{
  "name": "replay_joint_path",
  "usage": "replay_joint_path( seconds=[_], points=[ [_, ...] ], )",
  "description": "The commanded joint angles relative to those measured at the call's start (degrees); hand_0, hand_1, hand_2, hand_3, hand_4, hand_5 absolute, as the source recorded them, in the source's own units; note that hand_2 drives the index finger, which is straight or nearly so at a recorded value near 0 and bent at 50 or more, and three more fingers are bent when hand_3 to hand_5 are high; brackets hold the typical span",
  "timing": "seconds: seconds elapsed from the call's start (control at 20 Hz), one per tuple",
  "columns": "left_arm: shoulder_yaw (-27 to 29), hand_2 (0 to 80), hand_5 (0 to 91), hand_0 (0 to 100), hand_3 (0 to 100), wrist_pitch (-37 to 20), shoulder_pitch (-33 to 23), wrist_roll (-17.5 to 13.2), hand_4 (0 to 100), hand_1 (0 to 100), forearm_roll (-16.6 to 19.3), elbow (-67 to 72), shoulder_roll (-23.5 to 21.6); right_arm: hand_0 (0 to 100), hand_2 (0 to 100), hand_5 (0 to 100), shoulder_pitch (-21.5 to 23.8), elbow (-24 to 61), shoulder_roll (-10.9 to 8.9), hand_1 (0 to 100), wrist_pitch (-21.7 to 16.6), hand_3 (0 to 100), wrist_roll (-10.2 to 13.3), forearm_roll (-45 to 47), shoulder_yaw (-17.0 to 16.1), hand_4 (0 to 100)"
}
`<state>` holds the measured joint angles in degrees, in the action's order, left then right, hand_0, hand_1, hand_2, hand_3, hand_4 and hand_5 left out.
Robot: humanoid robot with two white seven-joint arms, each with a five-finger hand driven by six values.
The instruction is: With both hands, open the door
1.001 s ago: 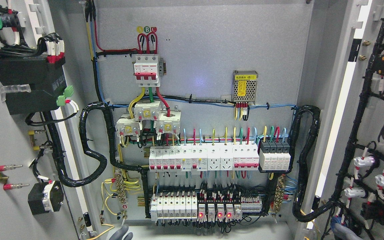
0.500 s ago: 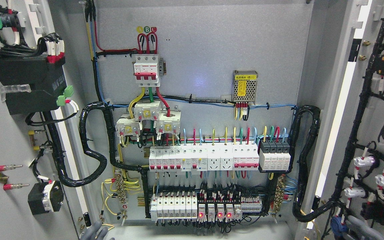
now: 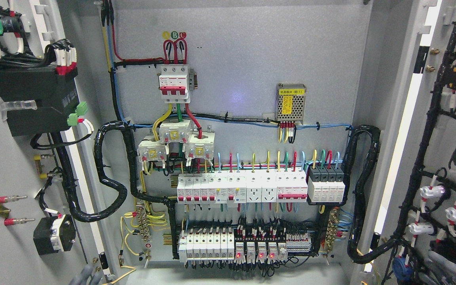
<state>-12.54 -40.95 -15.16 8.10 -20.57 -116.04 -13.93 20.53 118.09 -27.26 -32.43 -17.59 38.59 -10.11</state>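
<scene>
Since half a second ago: left hand (image 3: 87,275) shifted left along the bottom edge, now just beside the lower inner edge of the left door (image 3: 14,166); only grey fingertips (image 3: 83,273) showing, extended rather than curled, closed on nothing visible. Right hand (image 3: 445,269) spread wider at lower right, grey fingers (image 3: 449,267) reaching across the wire bundles low on the right door (image 3: 441,138); grip on anything not determinable. Cabinet (image 3: 244,59) interior unchanged.

Both doors swung wide, inner faces turned toward the camera, long axes vertical. Left door at far left, carrying a black box (image 3: 34,99) and wiring; right door at far right, carrying black cable runs. Breakers (image 3: 244,188) and red indicator lights (image 3: 259,255) on the back panel between them.

Each hand at the bottom of its own door, touching or nearly so.
</scene>
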Motion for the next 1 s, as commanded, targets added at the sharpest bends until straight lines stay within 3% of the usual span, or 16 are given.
replay_joint_path(
  seconds=[0.0,0.5,0.95],
  points=[
    [3.66,0.0,0.0,0,0,-0.18,-1.28,-0.01,0,0,0.0,0.02,0.13,19,0,0,1.09,-0.76,-0.16,0,0.79,0,0.01,3.33,-2.89,0],
    [8.4,0.0,0.0,0,0,-0.01,-1.54,0.08,0,0,-0.44,0.2,-0.13,19,0,0,3.9,-0.93,0.54,0,0.88,0,-0.08,3.68,-5.62,0],
    [12.79,0.0,0.0,0,0,0.78,-1.98,0.08,0,0,-2.36,0.64,-0.84,19,0,0,4.52,-1.02,4.4,0,0.71,0,-0.08,3.68,-7.99,0]
  ],
)
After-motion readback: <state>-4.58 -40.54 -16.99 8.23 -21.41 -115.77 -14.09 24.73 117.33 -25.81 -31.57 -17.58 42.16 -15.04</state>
